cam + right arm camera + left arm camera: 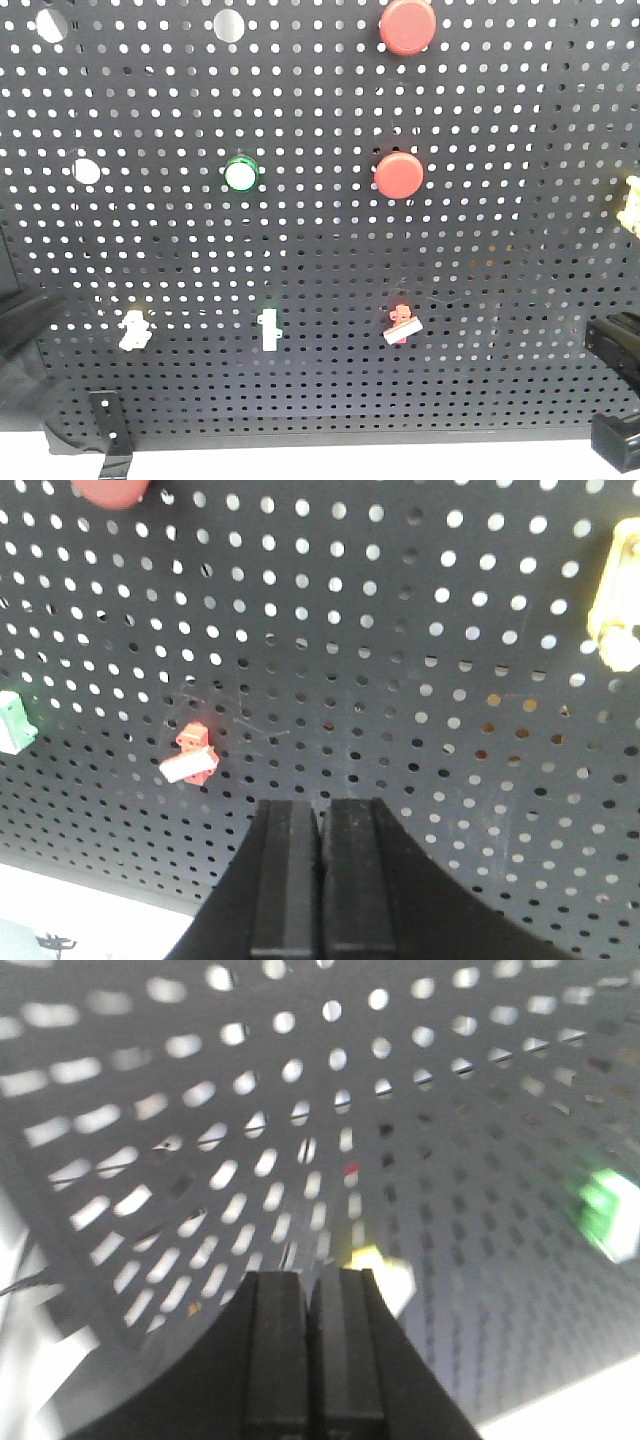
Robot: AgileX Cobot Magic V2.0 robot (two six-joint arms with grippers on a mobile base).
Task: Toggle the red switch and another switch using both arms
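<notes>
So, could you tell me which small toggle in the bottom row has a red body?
The red switch, rightmost; the other two are cream and green.

Bright, even light; the left wrist view is blurred, perhaps overexposed.

The left wrist view is blurred: the cream switch (378, 1272) is a pale smear. The top red button (407, 25) and yellow clip (632, 203) are cut off by edges.
</notes>
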